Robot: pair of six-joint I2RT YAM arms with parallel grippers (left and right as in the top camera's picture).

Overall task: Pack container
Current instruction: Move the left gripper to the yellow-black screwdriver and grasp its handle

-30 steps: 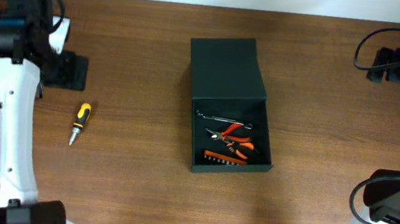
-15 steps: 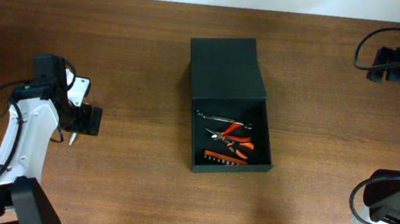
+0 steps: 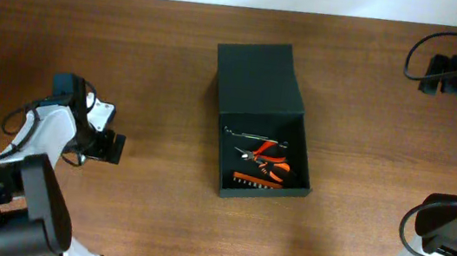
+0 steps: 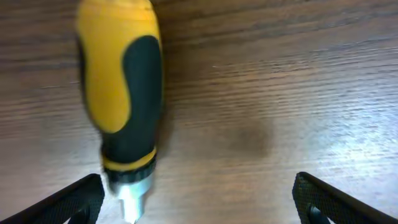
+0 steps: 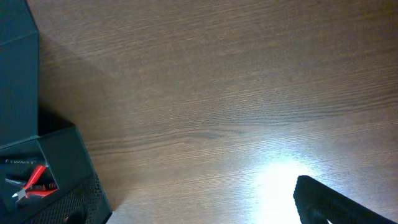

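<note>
Surface: brown wood-grain table (image 3: 174,69). A pale strip of wall runs along its far edge, and the right wrist view catches a bright patch of glare on the wood.

The container (image 3: 256,79) sits at mid-table, well apart from both arms. Its long axis runs from far to near, turned slightly off square. The flap lid is open and laid back toward the wall, and the open compartment is at the near end. Inside you see a wrench (image 3: 241,134), orange-handled pliers (image 3: 267,155) and a strip of orange bits (image 3: 252,181).

The left gripper (image 3: 108,146) is low over the table, left of the container. From overhead you cannot see anything beneath it. The left wrist view shows the fingers (image 4: 81,199) spread apart with a screwdriver (image 4: 121,93) lying between them, close to the left finger. Its handle is yellow and black, and its metal collar and shaft point toward the bottom of the view.

The right gripper (image 3: 436,73) is at the far right corner. Its wrist view shows one dark finger clearly and the other only faintly, and the jaws are open. That view also catches the container's corner and the pliers at its left edge.
</note>
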